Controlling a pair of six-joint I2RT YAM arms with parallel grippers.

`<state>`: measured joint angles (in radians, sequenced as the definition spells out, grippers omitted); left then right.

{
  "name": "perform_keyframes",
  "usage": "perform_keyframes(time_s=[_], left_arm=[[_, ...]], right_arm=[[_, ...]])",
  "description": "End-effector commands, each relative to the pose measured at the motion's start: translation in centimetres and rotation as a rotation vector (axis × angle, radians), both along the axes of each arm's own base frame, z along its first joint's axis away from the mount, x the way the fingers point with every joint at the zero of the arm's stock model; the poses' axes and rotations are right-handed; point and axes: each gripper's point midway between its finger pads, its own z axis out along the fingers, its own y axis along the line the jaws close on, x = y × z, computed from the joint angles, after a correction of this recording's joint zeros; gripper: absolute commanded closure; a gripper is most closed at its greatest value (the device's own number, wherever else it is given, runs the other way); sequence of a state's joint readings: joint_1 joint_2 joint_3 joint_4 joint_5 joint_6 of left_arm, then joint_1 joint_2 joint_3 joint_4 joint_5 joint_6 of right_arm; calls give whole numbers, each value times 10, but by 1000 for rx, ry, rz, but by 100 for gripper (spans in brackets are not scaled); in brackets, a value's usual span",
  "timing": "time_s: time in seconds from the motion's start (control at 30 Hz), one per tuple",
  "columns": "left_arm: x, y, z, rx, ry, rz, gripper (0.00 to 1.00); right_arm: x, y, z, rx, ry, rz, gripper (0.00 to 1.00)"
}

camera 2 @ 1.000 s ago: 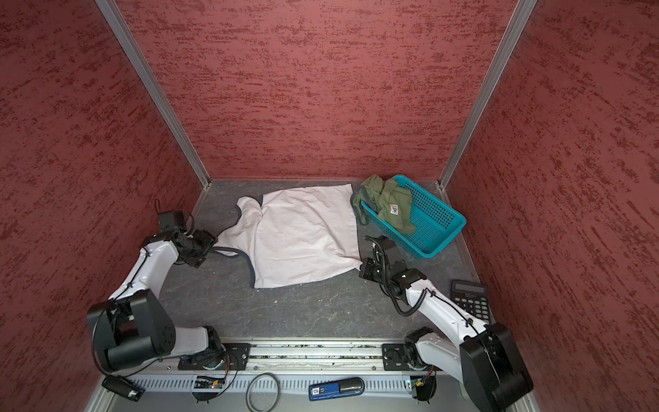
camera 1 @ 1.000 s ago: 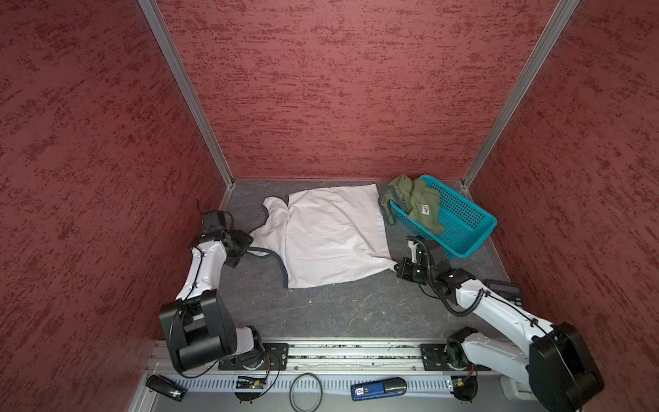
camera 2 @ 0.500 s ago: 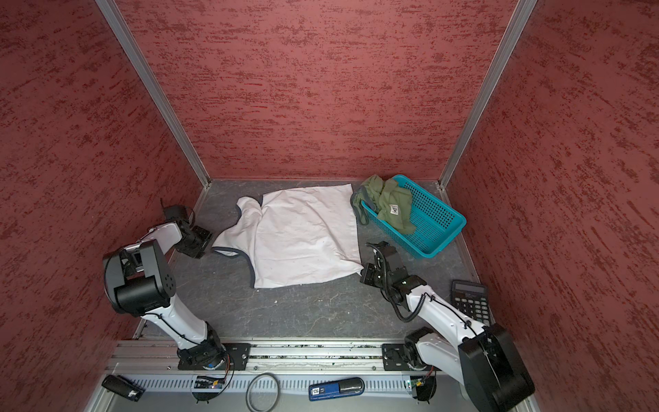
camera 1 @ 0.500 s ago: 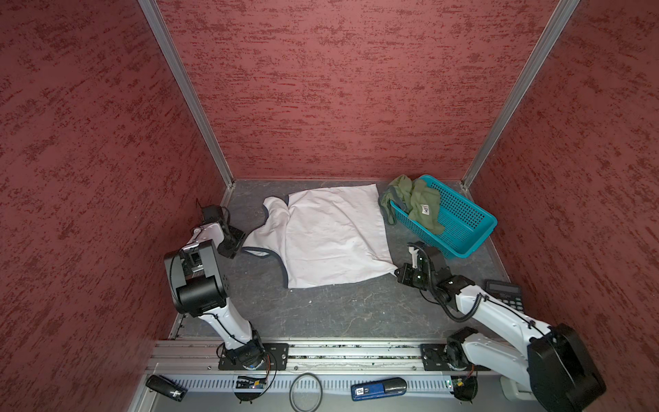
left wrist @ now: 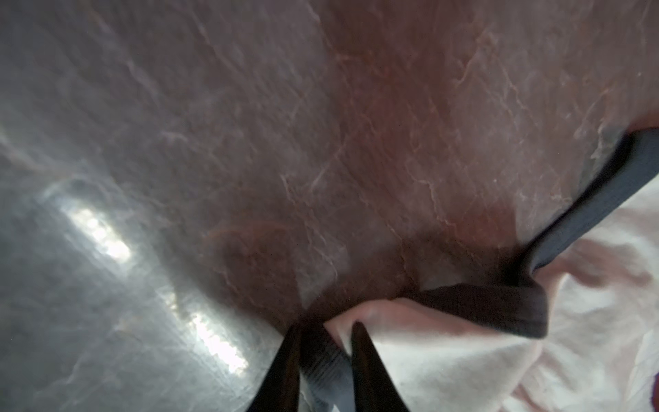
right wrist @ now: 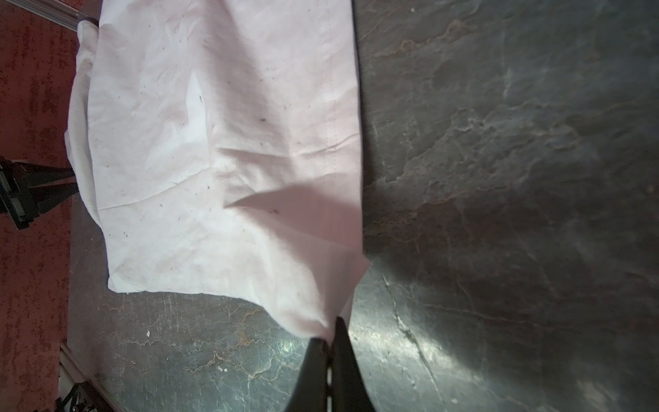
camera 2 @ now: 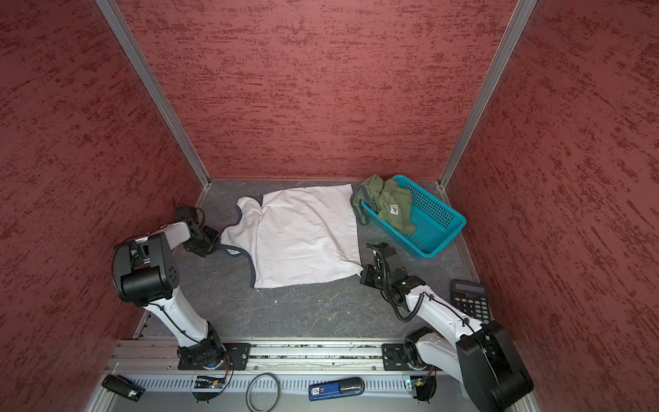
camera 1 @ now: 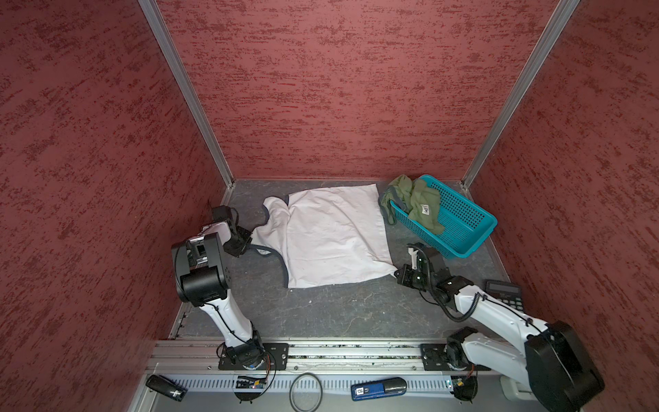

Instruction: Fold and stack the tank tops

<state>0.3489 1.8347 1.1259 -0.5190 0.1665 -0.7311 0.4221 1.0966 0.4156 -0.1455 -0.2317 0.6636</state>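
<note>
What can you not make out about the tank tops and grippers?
Any print on the white tank top: both top views show only plain cloth.
Outline of the olive tank top: bunched over the teal basket.
Whether the left gripper grips the strap yet: left wrist view is blurred.
Display of the calculator: too small in a top view.

1. Both top views: mounted high over the front rail (camera 1: 338, 351), angled down toward the back wall (camera 1: 338, 89). Far off; whole table (camera 1: 321, 314) covered, frames nearly identical.
2. Left wrist view: very close, low over the table, left gripper (left wrist: 324, 353) at the frame edge by the white tank top (left wrist: 445, 364) strap.
3. Right wrist view: close, looks from the right gripper (right wrist: 330, 342) across the same top, which both top views also show.
</note>
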Motion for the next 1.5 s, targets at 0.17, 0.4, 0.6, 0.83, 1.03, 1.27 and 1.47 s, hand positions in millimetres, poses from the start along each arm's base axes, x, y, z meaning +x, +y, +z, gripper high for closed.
perform_keyframes(time_s=[0.17,0.4,0.6,0.83,1.03,1.27,1.47], left_arm=[[5,7,37,62,-68,-4,100],[-35,40,153,337,-205,64,100],[-103,43,123,185,-250,220,98],[-136,29,63,20,-164,275,44],[-117,12,118,138,-225,145,29],[-95,-78,139,156,-262,-134,27],[-100,-170,97,58,-186,-371,26]], right_arm=[[6,-4,11,-20,-28,-27,100],[12,-2,34,-41,-85,11,100],[6,12,31,-42,-67,81,100],[-8,21,12,-79,-3,91,90],[3,0,44,-175,-77,19,42],[5,13,73,-162,-124,60,40],[2,51,57,-114,-78,133,42]])
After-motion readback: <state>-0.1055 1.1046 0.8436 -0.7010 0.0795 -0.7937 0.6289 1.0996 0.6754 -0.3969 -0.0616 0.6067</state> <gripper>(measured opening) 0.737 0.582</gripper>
